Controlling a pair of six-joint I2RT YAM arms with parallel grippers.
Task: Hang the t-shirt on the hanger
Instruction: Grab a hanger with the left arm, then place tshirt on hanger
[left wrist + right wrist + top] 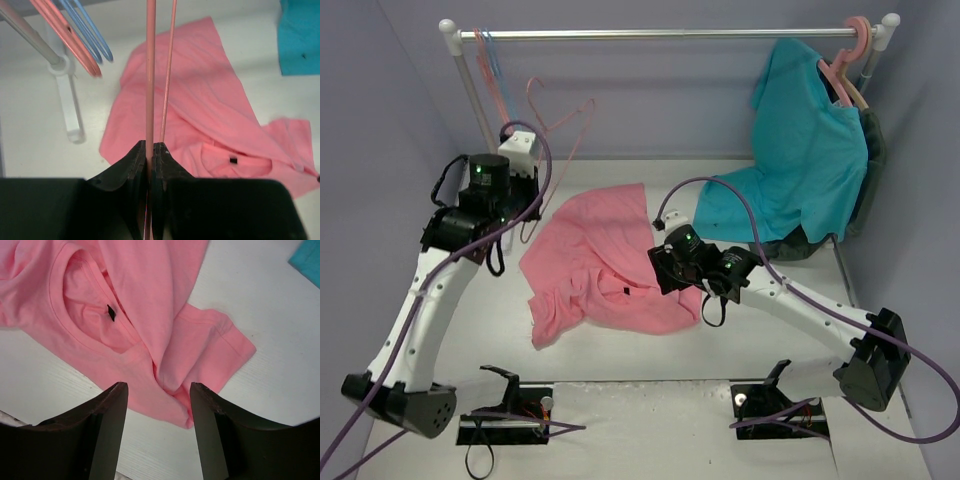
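Note:
The pink t-shirt [595, 265] lies crumpled on the white table, collar opening up, with a small black tag inside the neck [111, 312]. My left gripper [151, 147] is shut on a wire of the thin pink hanger [150, 75] and holds it above the table at the back left [555, 110]. The t-shirt [215, 105] lies in front of and below that hanger. My right gripper [157, 387] is open and hovers well above the shirt's bunched right edge [170, 375], by a sleeve. In the top view it sits at the shirt's right side [668, 268].
A teal t-shirt [800, 170] hangs from a thick pink hanger [850, 60] at the right end of the rail [660, 34], over a dark garment. Thin blue and pink hangers [85, 40] hang at the left by the rack post [65, 95].

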